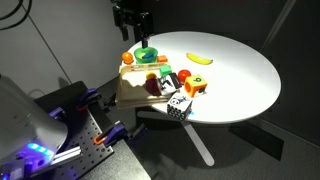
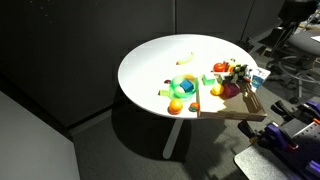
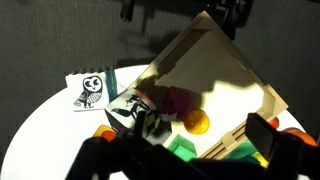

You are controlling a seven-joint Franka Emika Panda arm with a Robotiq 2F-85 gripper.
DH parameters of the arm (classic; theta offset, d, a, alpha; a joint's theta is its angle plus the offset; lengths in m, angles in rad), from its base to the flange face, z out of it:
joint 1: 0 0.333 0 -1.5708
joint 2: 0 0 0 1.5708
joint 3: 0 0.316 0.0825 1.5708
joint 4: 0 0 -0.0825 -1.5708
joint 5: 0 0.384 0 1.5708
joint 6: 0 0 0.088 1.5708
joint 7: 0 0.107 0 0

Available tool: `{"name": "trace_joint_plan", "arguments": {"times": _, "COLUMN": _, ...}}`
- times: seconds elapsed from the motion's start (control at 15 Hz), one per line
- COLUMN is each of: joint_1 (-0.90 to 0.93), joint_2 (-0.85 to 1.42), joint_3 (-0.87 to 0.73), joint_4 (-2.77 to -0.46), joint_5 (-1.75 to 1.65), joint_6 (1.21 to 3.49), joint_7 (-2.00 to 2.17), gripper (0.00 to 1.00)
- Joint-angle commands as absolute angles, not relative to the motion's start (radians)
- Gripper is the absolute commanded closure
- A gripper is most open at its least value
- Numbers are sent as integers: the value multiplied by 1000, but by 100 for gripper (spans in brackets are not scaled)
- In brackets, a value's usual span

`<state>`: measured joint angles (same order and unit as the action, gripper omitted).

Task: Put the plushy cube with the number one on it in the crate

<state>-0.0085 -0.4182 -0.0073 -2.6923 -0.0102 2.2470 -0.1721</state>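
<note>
The crate (image 3: 225, 70) is a shallow light wooden box at the table's edge, and it shows in both exterior views (image 1: 130, 92) (image 2: 240, 105). A purple thing (image 3: 180, 100) and a yellow ball (image 3: 197, 122) lie in it. A black-and-white patterned plush cube (image 3: 130, 112) (image 1: 178, 107) sits at the crate's corner. A white cube with an owl picture (image 3: 90, 90) lies beside it on the table. I cannot read a number one on either. My gripper (image 3: 190, 152) (image 1: 135, 28) hangs open and empty high above the crate and bowl.
A round green bowl (image 1: 147, 55) (image 2: 183, 85) stands by the crate. A banana (image 1: 200, 58) lies farther out on the white round table (image 1: 240, 80). Red and orange toys (image 1: 190, 86) sit beside the crate. The table edge is close to the crate.
</note>
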Motion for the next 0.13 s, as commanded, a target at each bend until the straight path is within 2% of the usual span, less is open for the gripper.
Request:
{"name": "trace_joint_plan", "arguments": {"times": 0.0, "joint_1": 3, "joint_2": -423, "joint_3": -18, "joint_4": -2695, "joint_5": -16, "joint_6": 2245, "joint_7": -170, "gripper": 0}}
{"name": "trace_joint_plan", "arguments": {"times": 0.07, "joint_1": 3, "joint_2": -426, "joint_3": -18, "joint_4": -2698, "joint_5": -16, "joint_6": 2245, "joint_7": -171, "gripper": 0}}
